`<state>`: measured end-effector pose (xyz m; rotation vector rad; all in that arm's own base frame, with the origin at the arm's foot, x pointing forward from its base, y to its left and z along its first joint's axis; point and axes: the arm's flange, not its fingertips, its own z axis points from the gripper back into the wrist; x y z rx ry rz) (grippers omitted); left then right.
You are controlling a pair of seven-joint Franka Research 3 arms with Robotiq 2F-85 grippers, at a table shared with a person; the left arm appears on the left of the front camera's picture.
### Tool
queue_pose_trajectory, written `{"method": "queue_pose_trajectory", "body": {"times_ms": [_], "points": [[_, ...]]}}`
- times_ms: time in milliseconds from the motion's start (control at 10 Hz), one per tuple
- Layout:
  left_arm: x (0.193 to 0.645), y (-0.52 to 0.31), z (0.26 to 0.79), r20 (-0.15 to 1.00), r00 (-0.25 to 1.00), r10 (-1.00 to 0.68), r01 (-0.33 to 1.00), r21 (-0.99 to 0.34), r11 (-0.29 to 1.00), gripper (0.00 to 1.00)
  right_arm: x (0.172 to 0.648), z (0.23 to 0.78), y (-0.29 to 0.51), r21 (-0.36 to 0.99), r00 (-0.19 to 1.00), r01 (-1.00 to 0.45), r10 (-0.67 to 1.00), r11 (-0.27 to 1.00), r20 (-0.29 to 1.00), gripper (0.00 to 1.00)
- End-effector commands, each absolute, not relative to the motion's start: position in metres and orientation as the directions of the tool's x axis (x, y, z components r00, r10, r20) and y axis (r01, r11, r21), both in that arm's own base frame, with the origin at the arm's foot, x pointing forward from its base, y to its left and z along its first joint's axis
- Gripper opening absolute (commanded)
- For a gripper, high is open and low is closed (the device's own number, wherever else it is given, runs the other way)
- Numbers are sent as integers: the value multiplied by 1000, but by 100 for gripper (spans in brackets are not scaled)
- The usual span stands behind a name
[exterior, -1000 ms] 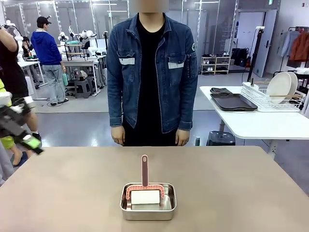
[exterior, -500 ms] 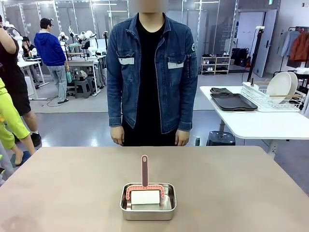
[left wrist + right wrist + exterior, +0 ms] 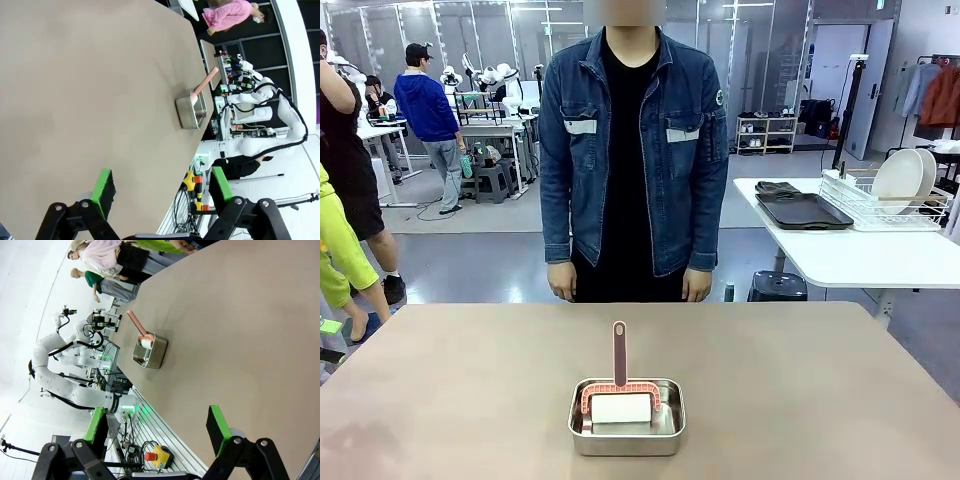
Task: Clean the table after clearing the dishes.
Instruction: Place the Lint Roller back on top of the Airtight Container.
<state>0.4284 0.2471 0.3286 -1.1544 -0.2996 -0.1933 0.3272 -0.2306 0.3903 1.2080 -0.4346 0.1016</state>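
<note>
The beige table (image 3: 800, 400) carries a small steel pan (image 3: 626, 415) holding a white roller with a pink frame and an upright handle (image 3: 619, 352). The dishes, white plates (image 3: 905, 178), stand on edge in a wire rack on a white side table at the right, with dark trays (image 3: 803, 212) lying beside them. My left gripper (image 3: 162, 185) hangs open above the tabletop (image 3: 75, 100), far from the pan (image 3: 191, 111), nothing between its green pads. My right gripper (image 3: 156, 426) is also open and empty over the table (image 3: 240, 340), with the pan (image 3: 150, 352) well ahead of it.
A person in a denim jacket (image 3: 630, 150) stands at the table's far edge with both hands down at their sides. The white side table (image 3: 860, 255) sits to the right beyond the main table. Other people walk in the background at the left.
My left gripper, blurred at the left edge of the front view a second ago, has moved down and left, its fingertips still just showing there. The pan, roller and person have not moved.
</note>
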Motion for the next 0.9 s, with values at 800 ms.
{"method": "queue_pose_trajectory", "body": {"times_ms": [800], "points": [[421,248,332,336,942,-6,311,-864,397,96,326,391,-228,877,908,-309,-162,367,387,100]]}}
